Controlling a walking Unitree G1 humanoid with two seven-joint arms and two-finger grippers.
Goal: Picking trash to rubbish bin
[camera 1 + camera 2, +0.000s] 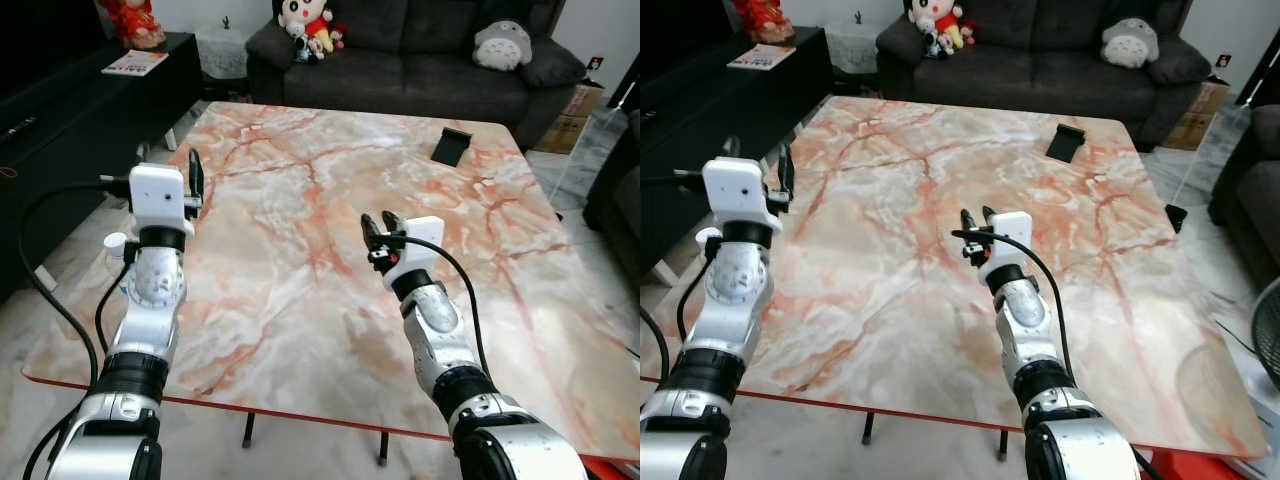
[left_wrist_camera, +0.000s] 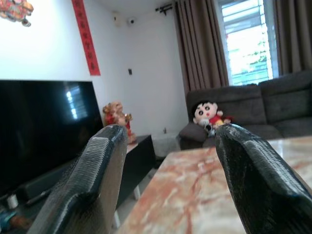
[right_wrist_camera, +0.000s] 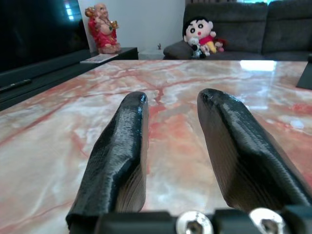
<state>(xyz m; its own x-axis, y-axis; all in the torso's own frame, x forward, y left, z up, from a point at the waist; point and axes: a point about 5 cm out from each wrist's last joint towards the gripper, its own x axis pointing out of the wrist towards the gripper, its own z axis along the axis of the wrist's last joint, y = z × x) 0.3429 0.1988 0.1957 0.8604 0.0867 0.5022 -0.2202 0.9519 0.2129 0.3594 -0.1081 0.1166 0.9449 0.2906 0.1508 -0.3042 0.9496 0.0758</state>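
Left gripper (image 1: 192, 172) hovering by the table (image 1: 300, 330) edge, fingers wide; right gripper (image 1: 378, 232) hovering mid-table, fingers narrowly parted, empty. Trash: a bottle partly hidden behind the left arm; bin: nowhere visible. Risk: mistaking the black stand (image 1: 451, 146) for trash.

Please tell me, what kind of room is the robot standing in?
Most likely a home living room. A dark grey sofa with plush toys stands behind a low marble-patterned table, and a large television sits on a black cabinet.
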